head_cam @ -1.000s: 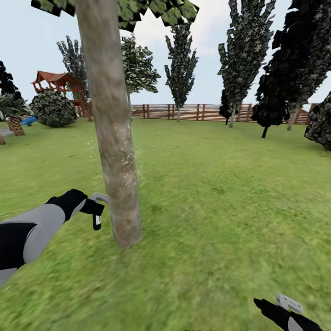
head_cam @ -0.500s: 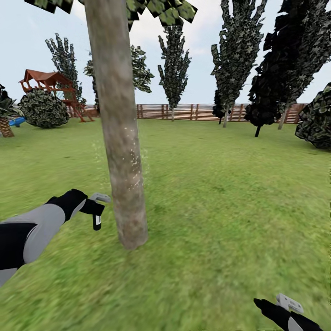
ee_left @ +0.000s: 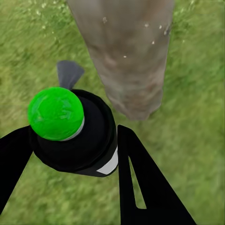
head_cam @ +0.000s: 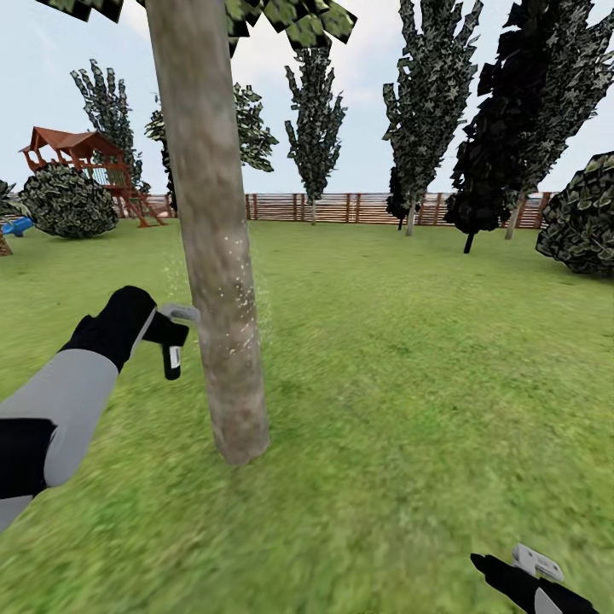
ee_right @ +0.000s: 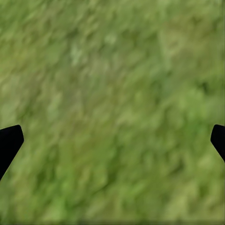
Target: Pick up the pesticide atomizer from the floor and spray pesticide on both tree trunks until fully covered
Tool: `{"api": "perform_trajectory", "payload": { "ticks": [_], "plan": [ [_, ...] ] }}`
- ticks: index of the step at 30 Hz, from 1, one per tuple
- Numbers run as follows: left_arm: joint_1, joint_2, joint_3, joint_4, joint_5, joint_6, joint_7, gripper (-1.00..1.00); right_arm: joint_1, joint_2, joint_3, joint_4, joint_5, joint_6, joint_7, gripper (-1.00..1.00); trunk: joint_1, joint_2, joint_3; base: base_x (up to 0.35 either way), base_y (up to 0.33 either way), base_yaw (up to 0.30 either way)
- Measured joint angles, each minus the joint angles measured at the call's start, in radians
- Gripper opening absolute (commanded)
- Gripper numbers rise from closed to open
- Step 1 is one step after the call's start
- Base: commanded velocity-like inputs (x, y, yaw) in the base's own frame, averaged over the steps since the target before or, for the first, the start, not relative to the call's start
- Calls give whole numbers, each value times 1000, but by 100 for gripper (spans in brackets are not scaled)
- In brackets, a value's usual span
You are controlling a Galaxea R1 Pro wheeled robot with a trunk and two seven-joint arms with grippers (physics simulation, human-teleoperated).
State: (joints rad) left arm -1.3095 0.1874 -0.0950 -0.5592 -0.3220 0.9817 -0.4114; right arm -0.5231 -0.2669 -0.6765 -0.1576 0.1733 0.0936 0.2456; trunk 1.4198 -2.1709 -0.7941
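Left hand (head_cam: 170, 328) raised beside the tree trunk (head_cam: 217, 281), clamped around the pesticide atomizer (head_cam: 173, 358).

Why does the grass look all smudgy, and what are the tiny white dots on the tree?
Head view: the grass nearby is smeared and soft, while the fence far off looks sharper; pale specks speckle the trunk beside the bottle. Right wrist view: the lawn is one blurry green wash. Left wrist view: the bottle's green cap is crisp, the grass fuzzy.

no readable text, atomizer label (head_cam: 174, 362) blank
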Motion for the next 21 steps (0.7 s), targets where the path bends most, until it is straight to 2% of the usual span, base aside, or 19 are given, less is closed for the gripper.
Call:
{"api": "perform_trajectory", "payload": {
  "ticks": [4, 8, 13, 15, 18, 21],
  "plan": [
    [-4, -6, -1, -6, 2, 5, -1, -100, 0, 0, 0, 0, 0, 0, 0, 100, 0, 0, 0, 0, 0, 0],
    [-38, -15, -1, -8, -1, 10, -1, -100, 0, 0, 0, 0, 0, 0, 0, 100, 0, 0, 0, 0, 0, 0],
    [-162, -16, -1, -7, 0, 13, -2, -100, 0, 0, 0, 0, -2, 0, 0, 100, 0, 0, 0, 0, 0, 0],
    [-246, -27, -2, -3, 4, 16, -2, -100, 0, 0, 0, 1, 0, 0, 0, 100, 0, 0, 0, 0, 0, 0],
    [-278, -42, -4, -1, 3, 17, -3, -100, 0, 0, 0, 0, -1, 0, -1, 100, 0, 0, 0, 0, 0, 0],
    [-328, -46, -5, 4, -1, 20, -3, -100, 0, 0, 0, 0, -2, 0, -2, 100, 0, 0, 0, 0, 0, -103]
  ]
}}
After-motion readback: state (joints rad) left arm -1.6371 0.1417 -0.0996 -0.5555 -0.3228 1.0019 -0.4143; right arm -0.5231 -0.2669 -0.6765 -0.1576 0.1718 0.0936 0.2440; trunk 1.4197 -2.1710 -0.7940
